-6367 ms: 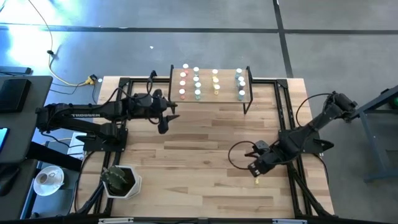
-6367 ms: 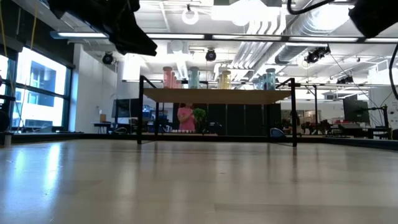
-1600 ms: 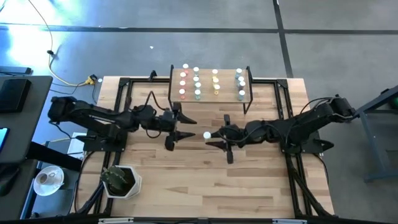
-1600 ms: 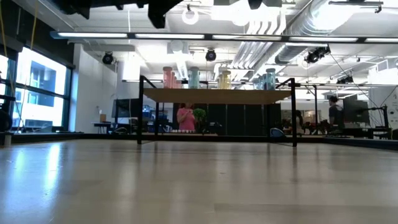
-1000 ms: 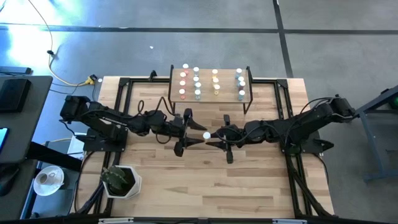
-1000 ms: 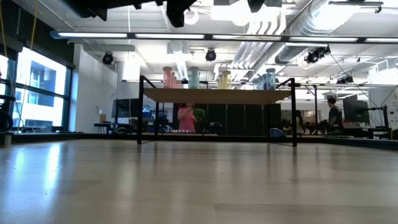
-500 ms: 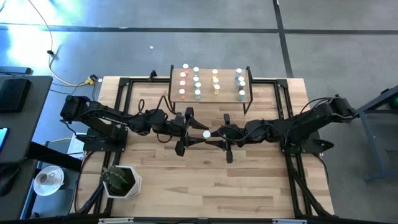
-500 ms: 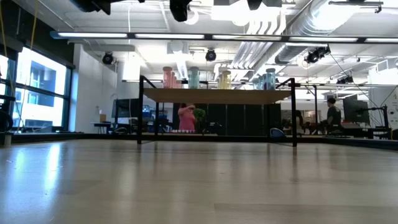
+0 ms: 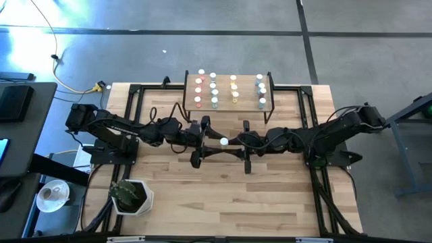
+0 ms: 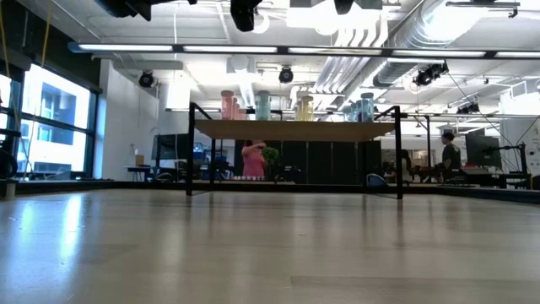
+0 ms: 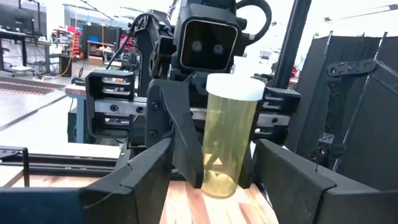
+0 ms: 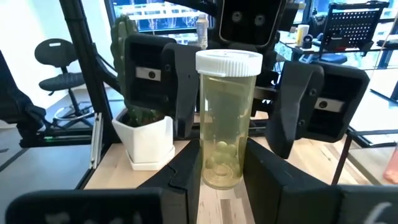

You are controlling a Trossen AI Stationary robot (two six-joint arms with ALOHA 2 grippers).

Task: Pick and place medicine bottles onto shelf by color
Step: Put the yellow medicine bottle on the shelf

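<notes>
Between the spread left end effector (image 9: 206,140) and the right end effector (image 12: 219,167) pinching it upright above the desk, the yellow bottle (image 12: 227,118) wants a squared, centred grip before release.

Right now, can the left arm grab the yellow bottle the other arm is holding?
Probably yes. The left gripper is open, its fingers on either side of the yellow bottle, which the right gripper holds upright; the bottle sits between them.
</notes>
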